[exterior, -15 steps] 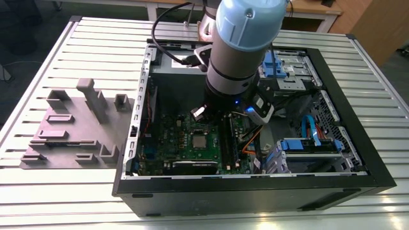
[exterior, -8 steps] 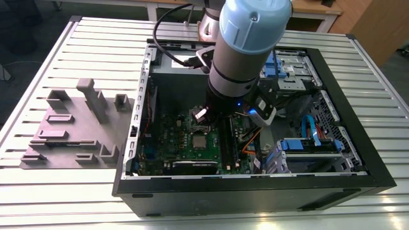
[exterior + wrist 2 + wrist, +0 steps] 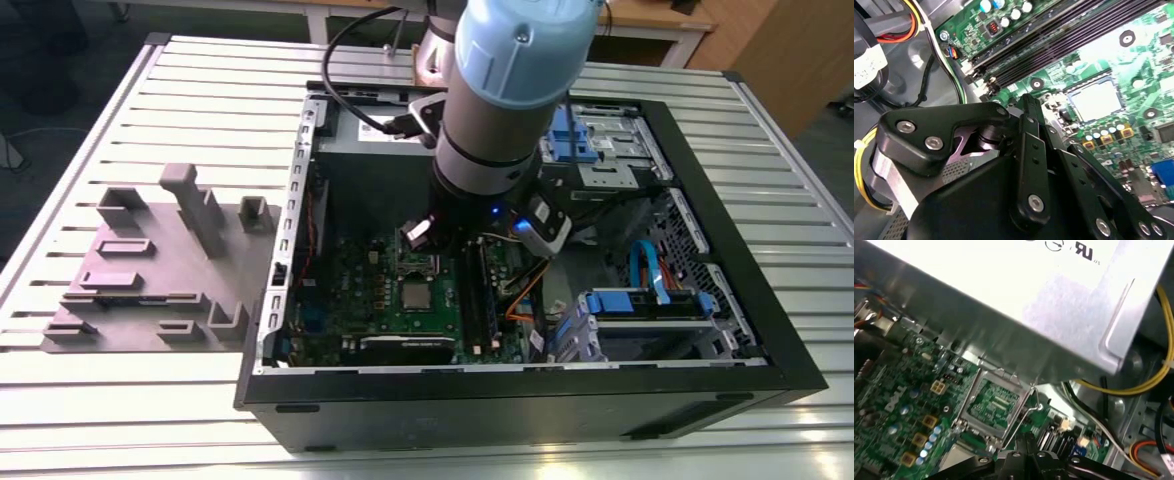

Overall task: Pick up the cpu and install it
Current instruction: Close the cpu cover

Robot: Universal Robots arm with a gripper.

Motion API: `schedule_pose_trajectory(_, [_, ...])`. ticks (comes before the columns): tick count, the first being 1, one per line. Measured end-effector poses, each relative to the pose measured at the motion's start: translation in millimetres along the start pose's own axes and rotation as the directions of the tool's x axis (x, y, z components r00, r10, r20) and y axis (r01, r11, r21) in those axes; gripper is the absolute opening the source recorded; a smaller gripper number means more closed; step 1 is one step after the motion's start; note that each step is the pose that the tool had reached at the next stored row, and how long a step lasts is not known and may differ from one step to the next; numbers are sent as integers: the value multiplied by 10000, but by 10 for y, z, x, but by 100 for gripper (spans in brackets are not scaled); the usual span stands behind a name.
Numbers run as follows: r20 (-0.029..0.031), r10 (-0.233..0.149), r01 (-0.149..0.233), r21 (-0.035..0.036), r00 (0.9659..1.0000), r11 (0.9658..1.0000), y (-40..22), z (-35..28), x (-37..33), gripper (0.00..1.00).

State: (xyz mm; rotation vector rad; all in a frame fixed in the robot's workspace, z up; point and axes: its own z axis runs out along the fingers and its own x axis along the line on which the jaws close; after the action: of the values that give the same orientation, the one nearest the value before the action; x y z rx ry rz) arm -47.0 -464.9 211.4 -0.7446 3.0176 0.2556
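Hovering near one cpu on one motherboard, one end effector, clenched empty.

The black gripper loomed over the green motherboard. The cpu, a pale silvery square, sat in its socket at two o'clock from the gripper, apart from it. Black memory slots ran at eleven o'clock of the cpu.
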Motion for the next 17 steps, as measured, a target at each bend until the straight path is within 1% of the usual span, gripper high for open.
schedule_pose_trajectory(3, [14,-1,1,-25,10000,10000,47,43,-26,10])
schedule_pose_trajectory(6, [31,-2,2,-54,10000,10000,65,76,-31,10])
schedule_pose_trajectory(10, [49,-2,2,-94,10000,10000,78,97,-26,10])
schedule_pose_trajectory(12, [63,-2,3,-117,10000,9999,100,108,-29,10])
schedule_pose_trajectory(14, [66,-3,3,-122,10000,9999,117,115,-29,10])
schedule_pose_trajectory(17, [65,-4,5,-122,10000,9999,126,123,-33,10])
